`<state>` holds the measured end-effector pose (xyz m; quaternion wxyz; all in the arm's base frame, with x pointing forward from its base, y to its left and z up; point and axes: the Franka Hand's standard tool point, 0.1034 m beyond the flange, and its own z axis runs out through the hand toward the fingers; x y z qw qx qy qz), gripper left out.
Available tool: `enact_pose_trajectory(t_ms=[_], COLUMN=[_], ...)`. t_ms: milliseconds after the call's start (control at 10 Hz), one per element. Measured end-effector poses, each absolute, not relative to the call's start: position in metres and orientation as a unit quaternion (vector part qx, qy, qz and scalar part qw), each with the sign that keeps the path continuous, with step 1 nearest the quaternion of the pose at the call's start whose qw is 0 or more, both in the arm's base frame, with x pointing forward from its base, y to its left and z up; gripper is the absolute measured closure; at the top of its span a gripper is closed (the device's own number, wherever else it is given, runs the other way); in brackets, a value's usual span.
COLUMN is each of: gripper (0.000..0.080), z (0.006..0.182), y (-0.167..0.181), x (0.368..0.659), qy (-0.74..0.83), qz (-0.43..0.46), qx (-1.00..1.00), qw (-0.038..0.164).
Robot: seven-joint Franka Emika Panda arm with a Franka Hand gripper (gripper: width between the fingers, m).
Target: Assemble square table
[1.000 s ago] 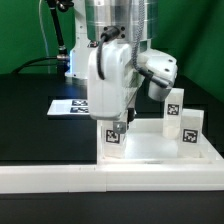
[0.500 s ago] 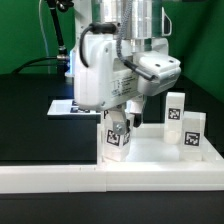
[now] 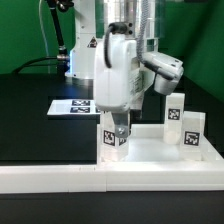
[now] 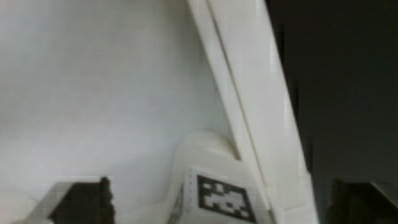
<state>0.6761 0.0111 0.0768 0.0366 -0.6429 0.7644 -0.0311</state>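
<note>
Your gripper [image 3: 119,126] hangs spread over near-left leg [image 3: 113,139], fingers [image 4: 80,198] flanking it. Leg upright on square top [image 3: 150,150]. Two more legs [image 3: 175,110] [image 3: 192,132] upright at exterior view's right. Marker board [image 3: 70,106] far left. White wall [image 3: 110,180] fronts tray.

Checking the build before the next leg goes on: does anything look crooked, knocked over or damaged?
Nothing stands out. Three legs stand upright on the square top, none tipped or visibly broken. The end effector sits around the leg nearest the exterior view's left.
</note>
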Motion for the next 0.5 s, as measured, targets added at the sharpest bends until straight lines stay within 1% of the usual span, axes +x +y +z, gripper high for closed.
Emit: enact_pose_trajectory(t_ms=[200,500], gripper=[0.0153,0.015], z=[0.073,0.0724], y=[0.0127,0.01], x=[0.6662,0.6658], qy=[0.668,0.591], qz=[-0.034,-0.038], qx=[-0.743,-0.806], qw=[0.03,0.024])
